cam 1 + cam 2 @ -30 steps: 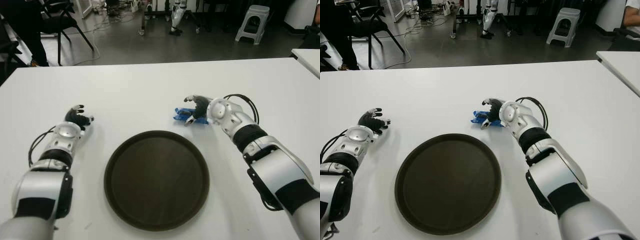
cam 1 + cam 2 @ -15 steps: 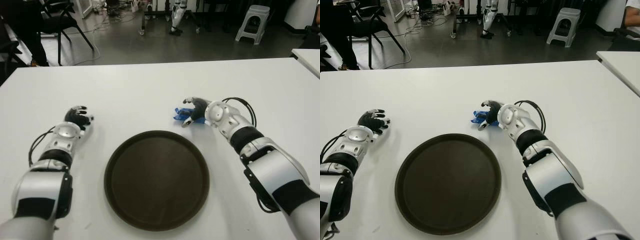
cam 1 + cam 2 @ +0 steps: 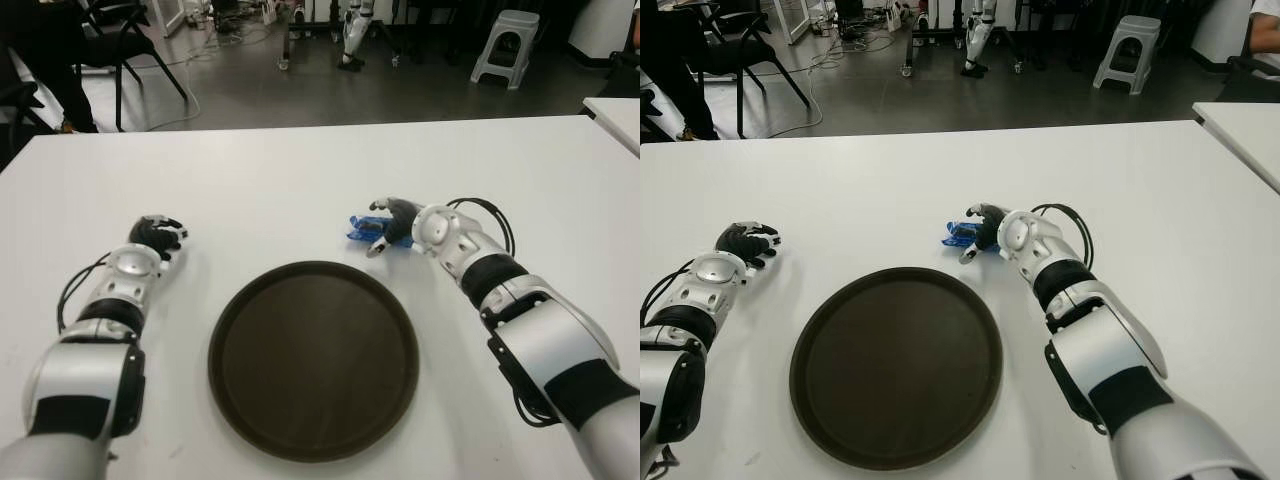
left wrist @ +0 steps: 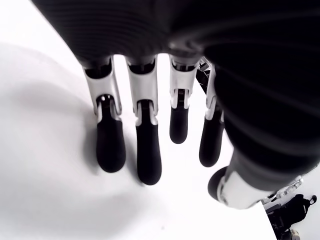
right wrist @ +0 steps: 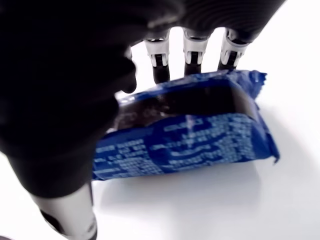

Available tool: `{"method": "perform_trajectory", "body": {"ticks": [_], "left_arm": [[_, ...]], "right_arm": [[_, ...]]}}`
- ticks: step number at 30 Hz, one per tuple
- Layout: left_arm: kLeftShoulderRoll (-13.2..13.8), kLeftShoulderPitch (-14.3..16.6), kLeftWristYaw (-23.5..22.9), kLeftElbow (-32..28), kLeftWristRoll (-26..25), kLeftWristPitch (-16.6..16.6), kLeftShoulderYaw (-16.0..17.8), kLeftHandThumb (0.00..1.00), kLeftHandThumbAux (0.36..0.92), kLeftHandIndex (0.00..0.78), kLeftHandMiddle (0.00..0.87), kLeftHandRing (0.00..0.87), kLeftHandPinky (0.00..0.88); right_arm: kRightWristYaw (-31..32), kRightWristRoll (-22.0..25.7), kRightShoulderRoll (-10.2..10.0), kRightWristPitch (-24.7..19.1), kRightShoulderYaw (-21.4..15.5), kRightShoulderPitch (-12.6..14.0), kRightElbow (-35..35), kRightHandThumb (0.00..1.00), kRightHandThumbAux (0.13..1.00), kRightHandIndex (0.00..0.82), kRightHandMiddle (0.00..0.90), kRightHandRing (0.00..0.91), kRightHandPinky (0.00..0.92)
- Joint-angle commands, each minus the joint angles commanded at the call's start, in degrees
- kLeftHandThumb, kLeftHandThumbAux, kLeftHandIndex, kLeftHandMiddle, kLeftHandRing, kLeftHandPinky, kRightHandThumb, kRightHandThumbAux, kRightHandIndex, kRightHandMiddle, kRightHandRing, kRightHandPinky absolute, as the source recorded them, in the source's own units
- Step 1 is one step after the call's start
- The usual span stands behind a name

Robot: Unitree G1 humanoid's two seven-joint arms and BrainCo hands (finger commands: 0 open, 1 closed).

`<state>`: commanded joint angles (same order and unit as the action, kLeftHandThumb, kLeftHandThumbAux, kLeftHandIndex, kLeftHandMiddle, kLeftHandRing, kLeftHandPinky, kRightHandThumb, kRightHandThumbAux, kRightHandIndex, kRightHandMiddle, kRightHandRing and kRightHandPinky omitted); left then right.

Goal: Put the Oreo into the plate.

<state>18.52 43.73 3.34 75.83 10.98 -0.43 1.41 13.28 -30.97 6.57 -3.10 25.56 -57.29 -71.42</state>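
Left hand (image 3: 155,236), far left of the white table (image 3: 300,190), fingers relaxed, holding nothing. Centre near: dark round plate (image 3: 313,359), bare. Just beyond its far-right rim: blue Oreo (image 3: 362,228) packet on the table, the right hand (image 3: 392,222) cupped over it, fingers draped past its far edge.

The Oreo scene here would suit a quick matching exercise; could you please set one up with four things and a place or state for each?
Things:
1. Oreo pack
2. plate
3. left hand
4. right hand

Descriptions:
A. dark, round, holding nothing
B. blue, lying on the white table
C. fingers over the pack
D. holding nothing, left of the plate

Pairs: 1-B, 2-A, 3-D, 4-C
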Motion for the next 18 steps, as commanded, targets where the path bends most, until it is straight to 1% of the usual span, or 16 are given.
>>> {"method": "perform_trajectory", "body": {"ticks": [3,8,11,15,18], "left_arm": [[0.08,-0.08,0.06,0.05,0.09,0.02,-0.10,0.668,0.731,0.396,0.149,0.178,0.183],[0.09,-0.20,0.17,0.10,-0.03,-0.19,0.01,0.670,0.730,0.397,0.153,0.185,0.193],[0.06,-0.19,0.20,0.11,-0.18,-0.15,0.16,0.670,0.729,0.397,0.162,0.193,0.198],[0.10,-0.21,-0.24,0.16,-0.50,-0.09,0.49,0.669,0.730,0.397,0.152,0.188,0.197],[0.19,-0.13,-0.59,0.19,-0.47,-0.03,0.52,0.669,0.731,0.397,0.147,0.186,0.196]], "right_arm": [[-0.06,-0.27,-0.03,-0.57,0.06,-0.50,-0.49,0.000,0.824,0.036,0.057,0.009,0.000],[-1.12,0.29,0.07,0.01,-0.62,-0.27,-0.70,0.000,0.818,0.035,0.051,0.006,0.000],[-0.44,0.40,0.23,0.16,-0.73,-0.61,-1.08,0.000,0.815,0.035,0.049,0.006,0.000],[-0.05,0.18,0.20,0.09,-0.75,-1.18,-2.04,0.000,0.809,0.033,0.046,0.007,0.000],[-0.26,-0.85,0.26,0.03,0.07,-1.38,-2.71,0.000,0.805,0.035,0.047,0.009,0.000]]}}
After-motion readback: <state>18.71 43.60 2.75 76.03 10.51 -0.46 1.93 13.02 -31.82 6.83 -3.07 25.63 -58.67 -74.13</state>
